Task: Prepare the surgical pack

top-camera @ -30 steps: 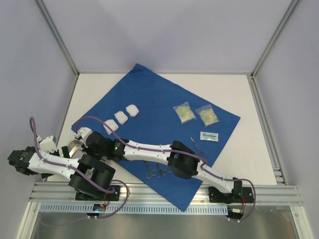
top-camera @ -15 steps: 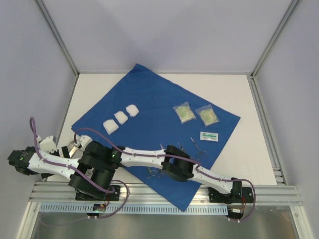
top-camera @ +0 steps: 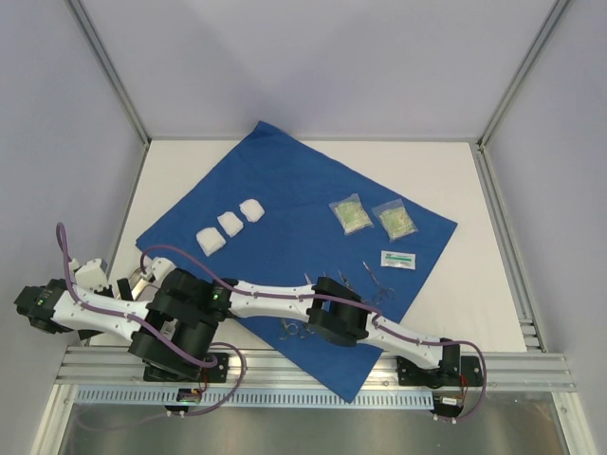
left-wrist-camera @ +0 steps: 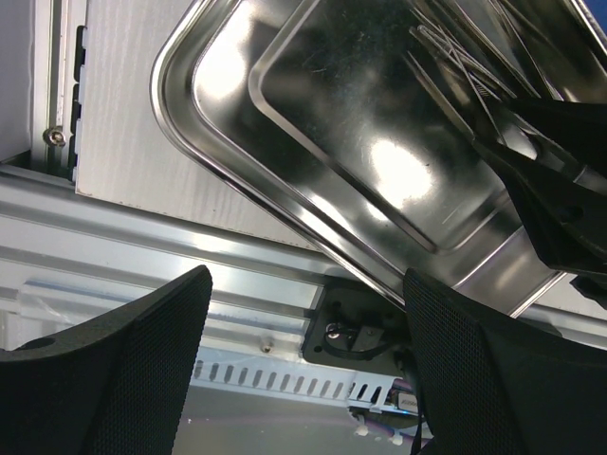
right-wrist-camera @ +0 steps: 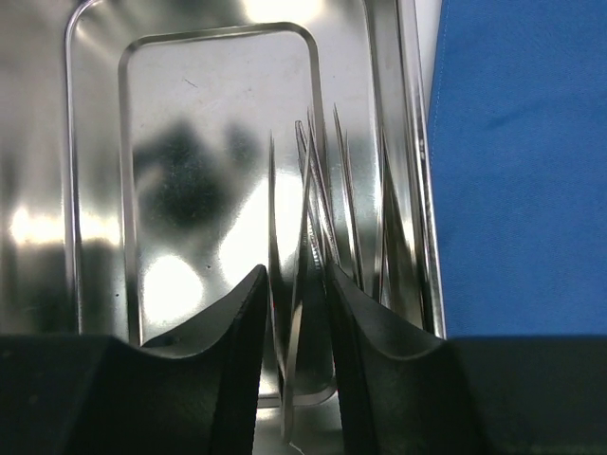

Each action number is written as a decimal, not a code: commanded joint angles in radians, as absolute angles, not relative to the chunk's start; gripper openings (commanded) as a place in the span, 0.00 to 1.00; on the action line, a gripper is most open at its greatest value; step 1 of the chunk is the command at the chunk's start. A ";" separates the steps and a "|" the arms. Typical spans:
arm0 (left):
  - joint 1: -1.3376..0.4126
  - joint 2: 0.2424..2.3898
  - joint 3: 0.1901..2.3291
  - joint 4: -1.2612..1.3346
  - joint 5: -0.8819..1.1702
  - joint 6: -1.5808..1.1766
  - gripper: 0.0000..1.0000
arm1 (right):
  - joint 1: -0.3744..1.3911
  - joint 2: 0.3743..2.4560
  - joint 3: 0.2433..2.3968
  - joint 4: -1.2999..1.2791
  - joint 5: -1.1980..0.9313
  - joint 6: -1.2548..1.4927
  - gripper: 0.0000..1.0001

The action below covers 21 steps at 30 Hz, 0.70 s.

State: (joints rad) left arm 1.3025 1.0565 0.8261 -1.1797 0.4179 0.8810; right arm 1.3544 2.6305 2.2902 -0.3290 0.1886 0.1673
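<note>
Moving down in the last sec, the right gripper (right-wrist-camera: 294,284) now sits low over the steel tray (right-wrist-camera: 95,190) at the near-left of the table, just beside the left edge of the blue drape (top-camera: 294,190); a sec ago it was a bit higher above nearly the same spot w/ jaws pressed together; now they stand a little apart w/ the tweezers (right-wrist-camera: 308,180) in the gap, tips reaching out over the tray floor; can't tell if the pads still nip them or they're already loose; prob. a drop-off mid-release, so one tool is as good as in the tray; left gripper (left-wrist-camera: 305,284) hasn't budged, jaws spread wide on nothing, hanging by the tray's near rim; drape unchanged: flat, unfolded, mid-table, w/ three gauze pads (top-camera: 229,225), two packets (top-camera: 375,218) and scissor-handled tools (top-camera: 377,278) on it; so the pack looks far from done: more items to shift, folding not begun.
</note>
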 commanded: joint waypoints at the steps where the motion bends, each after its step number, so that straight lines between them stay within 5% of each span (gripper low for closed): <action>1: 1.309 1.051 0.868 -1.187 0.453 0.916 0.91 | 1.361 2.553 2.296 -0.281 0.175 0.161 0.35; 13: 1.308 1.023 0.899 -1.250 0.476 0.926 0.91 | 1.316 2.361 2.157 -0.252 0.170 0.236 0.36; 21: 1.308 1.012 0.908 -1.299 0.489 0.953 0.91 | 1.246 2.058 1.794 -0.333 0.204 0.327 0.30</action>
